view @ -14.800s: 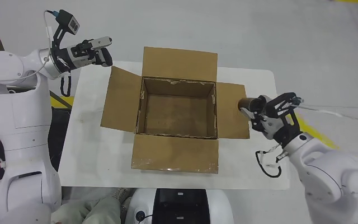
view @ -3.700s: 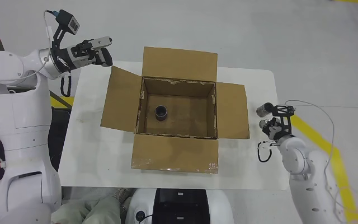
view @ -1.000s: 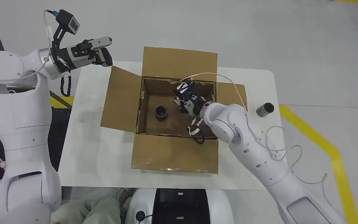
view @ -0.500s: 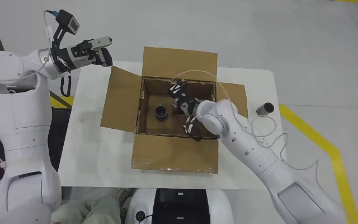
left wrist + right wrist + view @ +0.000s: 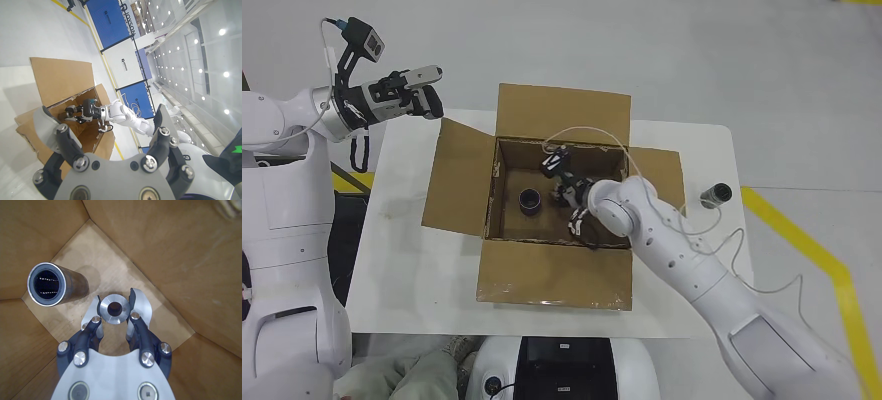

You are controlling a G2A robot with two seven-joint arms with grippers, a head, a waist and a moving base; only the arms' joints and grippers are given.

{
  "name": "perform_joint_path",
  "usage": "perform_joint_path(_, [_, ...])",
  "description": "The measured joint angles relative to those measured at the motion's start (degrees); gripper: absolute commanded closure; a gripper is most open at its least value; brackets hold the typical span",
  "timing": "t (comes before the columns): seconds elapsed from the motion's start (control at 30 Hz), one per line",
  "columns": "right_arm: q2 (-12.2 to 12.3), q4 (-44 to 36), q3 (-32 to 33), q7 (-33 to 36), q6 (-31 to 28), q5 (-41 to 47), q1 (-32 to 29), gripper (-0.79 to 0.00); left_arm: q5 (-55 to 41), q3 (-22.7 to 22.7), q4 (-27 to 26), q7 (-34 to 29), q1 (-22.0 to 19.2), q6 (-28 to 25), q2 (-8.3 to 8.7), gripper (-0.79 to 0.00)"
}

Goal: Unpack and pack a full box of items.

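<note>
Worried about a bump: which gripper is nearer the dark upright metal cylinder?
Right. The right gripper, holding a small silver ring, hangs inside the cardboard box beside the dark metal cylinder; the open left gripper is outside the box, beyond its flap.

The right end effector (image 5: 115, 300) has left the worktop's (image 5: 412, 280) right edge and swung into the cardboard box (image 5: 552, 275). Over the last second it has crept sideways toward the dark cylinder (image 5: 531, 202), ending near it. It now comes clamped on a small silver ring (image 5: 115, 313). The dark cylinder, earlier carried beside a bare box, now stands on the box floor.
</note>
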Motion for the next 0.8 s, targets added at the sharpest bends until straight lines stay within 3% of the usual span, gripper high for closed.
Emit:
perform_joint_path(0.33, [-1.03, 1.71, -0.43, 0.76, -0.50, -0.57, 0.78, -0.505, 0.00, 0.00, 0.00, 0.00, 0.00, 0.00, 0.00, -0.785])
perform_joint_path(0.53, [-1.00, 0.43, 0.44, 1.15, -0.47, -1.75, 0.41, -0.514, 0.00, 0.00, 0.00, 0.00, 0.00, 0.00, 0.00, -0.785])
perform_joint_path(0.8, [0.87, -8.67, 4.71, 3.10, -0.46, -5.12, -3.51, -0.526, 0.00, 0.00, 0.00, 0.00, 0.00, 0.00, 0.00, -0.785])
